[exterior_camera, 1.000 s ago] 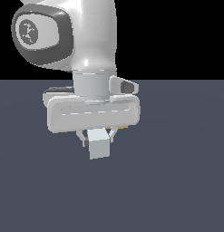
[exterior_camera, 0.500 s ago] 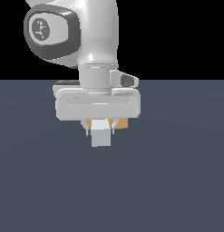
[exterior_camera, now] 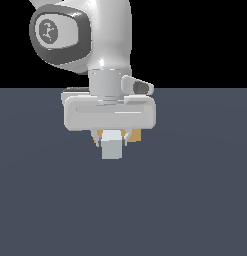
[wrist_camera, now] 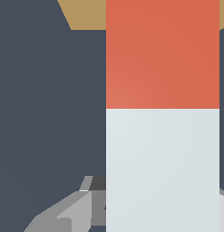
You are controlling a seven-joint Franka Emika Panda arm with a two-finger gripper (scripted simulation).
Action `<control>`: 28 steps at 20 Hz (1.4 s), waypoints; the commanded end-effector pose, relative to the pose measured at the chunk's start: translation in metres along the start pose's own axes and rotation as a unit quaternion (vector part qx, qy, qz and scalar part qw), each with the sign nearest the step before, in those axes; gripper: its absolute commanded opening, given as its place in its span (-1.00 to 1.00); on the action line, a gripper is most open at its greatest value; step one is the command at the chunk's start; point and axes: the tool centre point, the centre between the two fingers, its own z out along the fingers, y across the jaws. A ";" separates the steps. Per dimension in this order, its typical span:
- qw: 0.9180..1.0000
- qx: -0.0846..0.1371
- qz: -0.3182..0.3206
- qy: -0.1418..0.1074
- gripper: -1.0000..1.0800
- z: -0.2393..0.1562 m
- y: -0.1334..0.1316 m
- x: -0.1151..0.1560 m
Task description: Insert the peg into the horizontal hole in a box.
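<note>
My gripper (exterior_camera: 113, 142) is shut on the peg (exterior_camera: 113, 144), whose pale grey-white square end faces the exterior camera just below the hand. In the wrist view the peg (wrist_camera: 162, 113) runs lengthwise, grey-white near the fingers (wrist_camera: 68, 213) and red-orange at the far end, which reaches toward the tan box (wrist_camera: 86, 13). Only small tan slivers of the box (exterior_camera: 135, 134) show behind the gripper in the exterior view. The hole is hidden behind the peg and the hand.
A flat dark grey-blue table (exterior_camera: 195, 200) spreads all around. The white arm rises above the hand, with a dark-capped joint (exterior_camera: 57, 32) toward the exterior view's left.
The arm with the held peg has shifted toward the exterior view's right and slightly up, lining up in front of the box. The grip is unchanged.
</note>
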 end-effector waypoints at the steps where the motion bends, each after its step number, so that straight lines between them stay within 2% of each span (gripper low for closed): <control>1: 1.000 -0.002 0.000 0.000 -1.00 -0.002 0.001 0.000; 10: 1.000 -0.001 -0.001 0.000 -1.00 -0.002 0.001 0.000; 14: 1.000 -0.001 -0.001 0.000 -1.00 -0.002 0.001 0.009; 24: 1.000 -0.003 -0.001 0.000 -1.00 -0.003 0.000 0.074; 28: 1.000 -0.003 -0.001 0.000 -1.00 -0.003 0.001 0.092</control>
